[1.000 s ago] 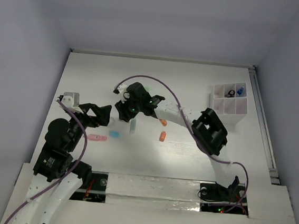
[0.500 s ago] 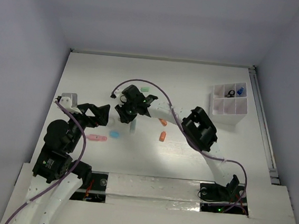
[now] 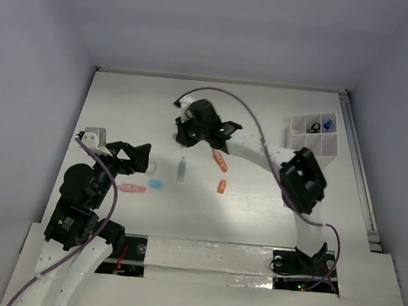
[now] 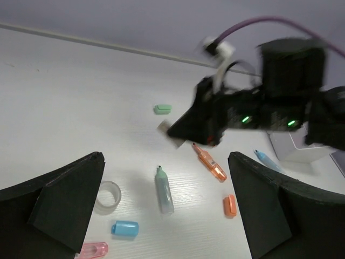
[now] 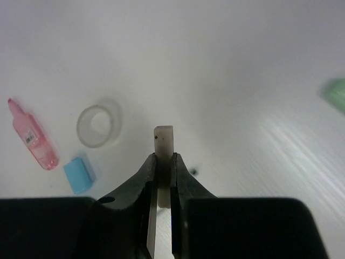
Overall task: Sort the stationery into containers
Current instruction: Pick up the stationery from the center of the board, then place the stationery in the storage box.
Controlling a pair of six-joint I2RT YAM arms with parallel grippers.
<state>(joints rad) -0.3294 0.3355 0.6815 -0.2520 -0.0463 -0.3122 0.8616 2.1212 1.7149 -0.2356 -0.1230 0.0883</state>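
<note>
Squarely between the right fingers [image 5: 143,181], a pale block [image 5: 164,141], perhaps an eraser.

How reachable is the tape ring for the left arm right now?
Probably yes. The left gripper is open with the tape ring lying free just ahead of it; the blue eraser sits beside, apart, and the right gripper, holding a tan eraser, is well clear.

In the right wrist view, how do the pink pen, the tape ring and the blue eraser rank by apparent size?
1. pink pen, the longest.
2. tape ring.
3. blue eraser, the smallest.
All lie on the table at similar distance, so nearness matters little.
</note>
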